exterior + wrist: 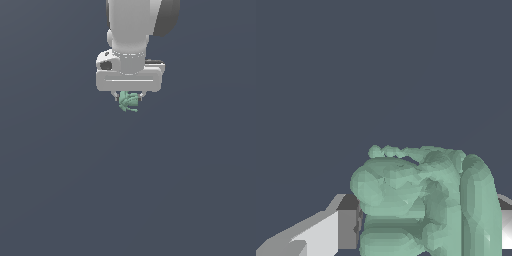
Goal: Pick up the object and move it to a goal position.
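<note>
Pincer clamped around mint-green lumpy object | white arm reaching down from above | plain grey-blue backdrop all round

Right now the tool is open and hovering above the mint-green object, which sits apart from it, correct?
Not quite. The tool is shut on the mint-green object, not open and apart. The exterior view shows the object held at the fingertips, and the wrist view shows it between the fingers.
</note>
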Controlling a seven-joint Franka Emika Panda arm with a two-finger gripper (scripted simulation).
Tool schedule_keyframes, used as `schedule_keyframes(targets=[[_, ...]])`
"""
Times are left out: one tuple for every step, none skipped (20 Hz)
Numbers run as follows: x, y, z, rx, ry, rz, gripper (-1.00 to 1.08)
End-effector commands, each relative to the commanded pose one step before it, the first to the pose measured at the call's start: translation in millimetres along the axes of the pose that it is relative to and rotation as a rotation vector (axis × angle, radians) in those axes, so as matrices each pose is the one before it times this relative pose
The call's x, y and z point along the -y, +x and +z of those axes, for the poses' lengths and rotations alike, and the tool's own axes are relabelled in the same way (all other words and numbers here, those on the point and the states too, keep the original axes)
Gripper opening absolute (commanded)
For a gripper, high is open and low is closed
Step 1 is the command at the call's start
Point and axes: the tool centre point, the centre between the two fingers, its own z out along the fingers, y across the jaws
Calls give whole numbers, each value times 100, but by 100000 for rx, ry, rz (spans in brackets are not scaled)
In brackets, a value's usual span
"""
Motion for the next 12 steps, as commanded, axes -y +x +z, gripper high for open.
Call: schedule_keyframes(targets=[[429, -497, -1113, 117, 52, 54, -100], [131, -122, -316, 0, 0, 0, -100], [107, -96, -256, 0, 0, 0, -100], [83, -68, -196, 0, 0, 0, -100], [59, -41, -135, 0, 0, 0, -100], [36, -13, -75, 0, 0, 0, -100], [12, 14, -15, 0, 0, 0, -100], [-36, 41, 44, 0, 69, 2, -100], [-36, 68, 105, 0, 0, 0, -100], [-44, 70, 121, 0, 0, 0, -100], [-29, 43, 78, 0, 0, 0, -100], [-10, 15, 27, 0, 0, 0, -100]])
